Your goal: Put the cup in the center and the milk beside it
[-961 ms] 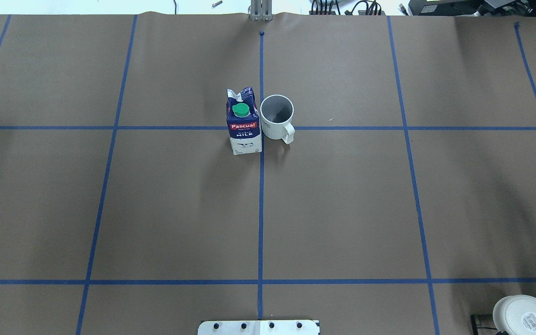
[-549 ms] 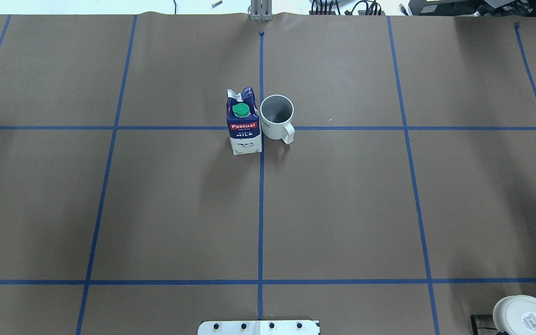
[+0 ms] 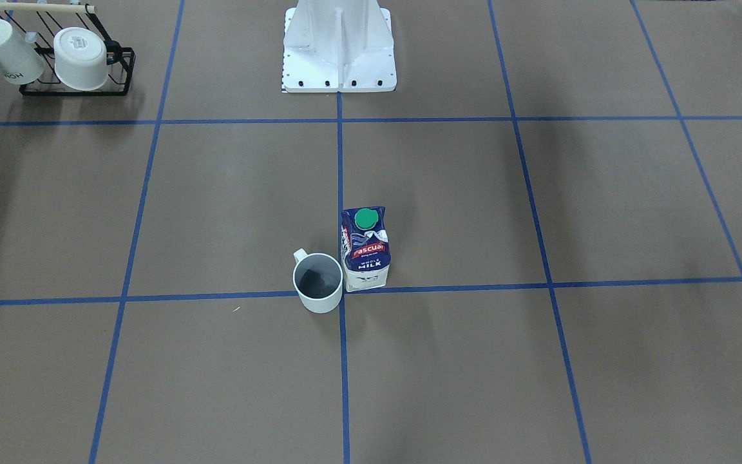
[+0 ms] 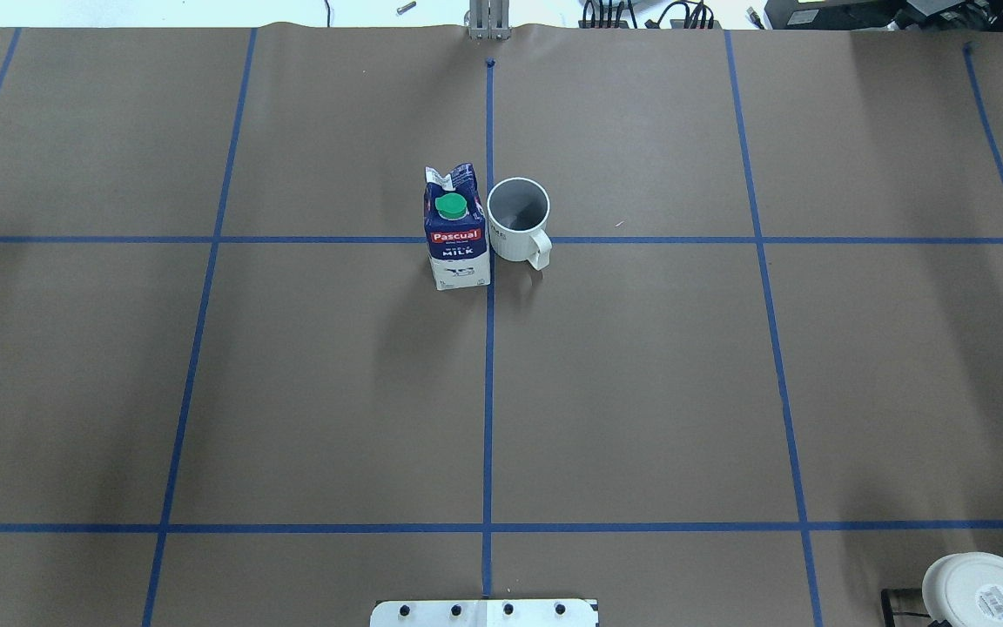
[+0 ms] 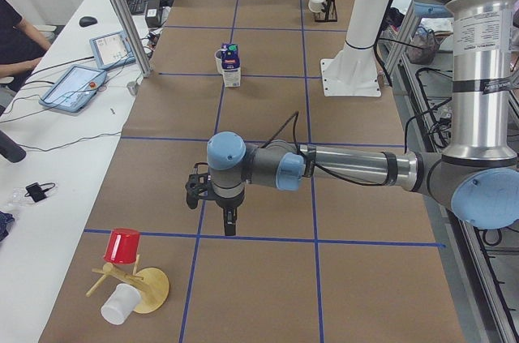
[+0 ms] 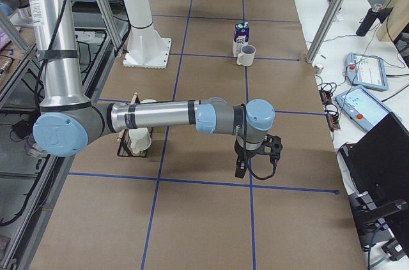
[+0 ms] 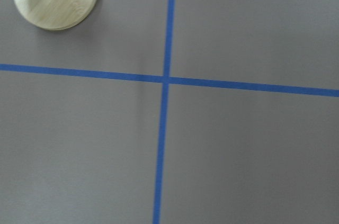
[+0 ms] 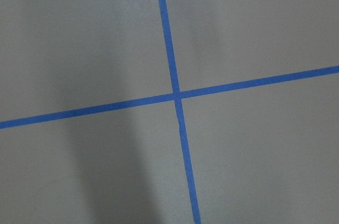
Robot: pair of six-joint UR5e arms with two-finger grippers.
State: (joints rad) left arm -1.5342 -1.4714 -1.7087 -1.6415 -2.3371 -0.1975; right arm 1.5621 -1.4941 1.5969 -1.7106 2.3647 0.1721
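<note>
Our one cup stood at the middle of the table. Our one milk stood upright just beside it, on our left arm's side. Our left gripper and right gripper hung far off at the two table ends. We could not tell if they were wide or narrow.

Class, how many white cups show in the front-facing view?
3: the cup beside the milk, plus a lettered mug and a stickered cup on the black rack; others may lie outside it.

"Pascual", "MILK" on the milk
</note>
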